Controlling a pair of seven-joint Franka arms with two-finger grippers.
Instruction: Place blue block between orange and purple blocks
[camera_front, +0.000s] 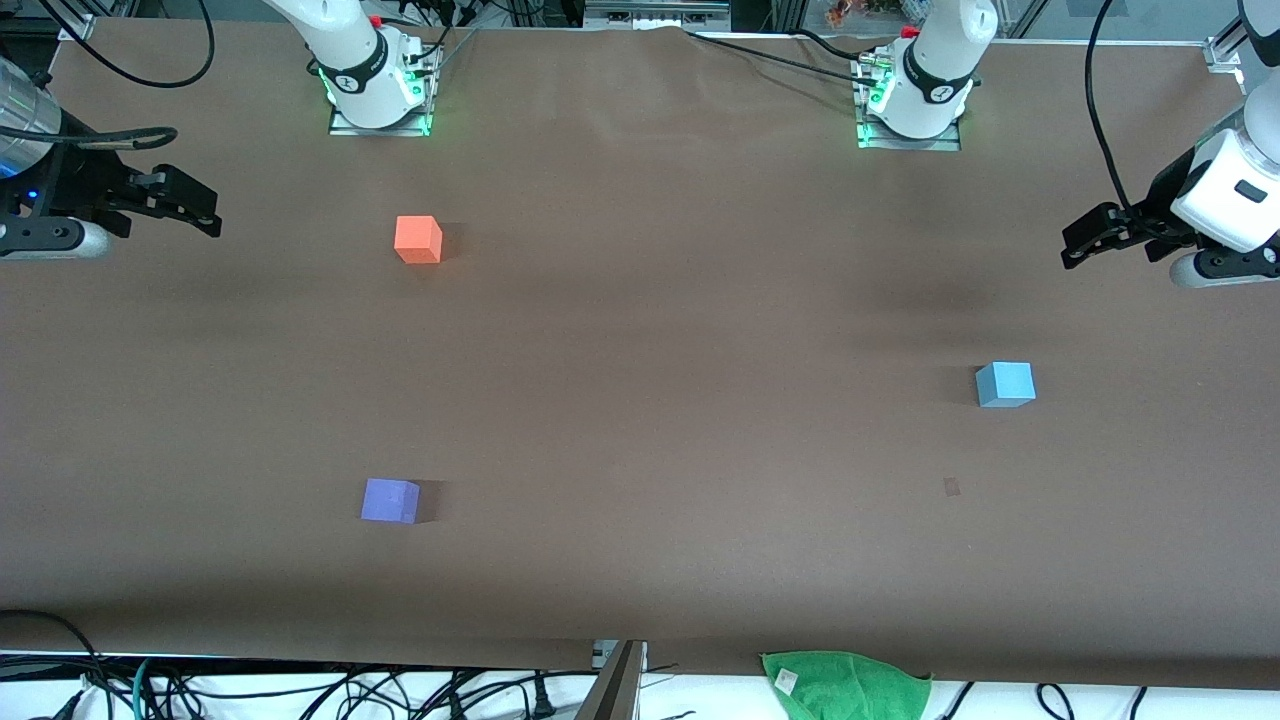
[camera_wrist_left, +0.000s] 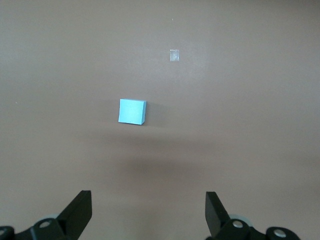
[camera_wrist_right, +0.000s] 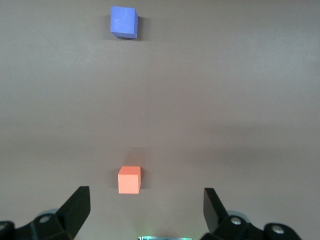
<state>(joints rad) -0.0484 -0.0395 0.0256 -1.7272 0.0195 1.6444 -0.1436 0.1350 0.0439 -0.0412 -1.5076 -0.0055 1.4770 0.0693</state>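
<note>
The right pincer (camera_front: 205, 215) is hanging released over the right arm's end of the bench (camera_front: 640, 330), its fingers spread wide in the right wrist view and holding nothing; this arm is waiting. Near it, the orange block (camera_front: 418, 240) is sitting close to the right arm's base, and the purple block (camera_front: 390, 500) is lying nearer the front camera than the orange one, the two well apart with bare bench between them. That gap is the target, and it is running roughly straight from the robots' edge toward the camera. The blue block (camera_front: 1005, 384) is resting well apart from both, toward the left arm's end of the bench, with a small pale mark (camera_front: 952, 487) on the bench nearer the camera. The left pincer (camera_front: 1075, 245) is hovering released above that end, its fingers (camera_wrist_left: 80, 212) spread wide and empty, and the blue block is lying ahead of it, centred between the fingers in the left wrist view. The left arm is judged the nearer one for the pickup. Both arms are being cut off at the front view's edges, so their upper links are hidden; a green cloth (camera_front: 850, 682) is partly cropped at the near edge.
</note>
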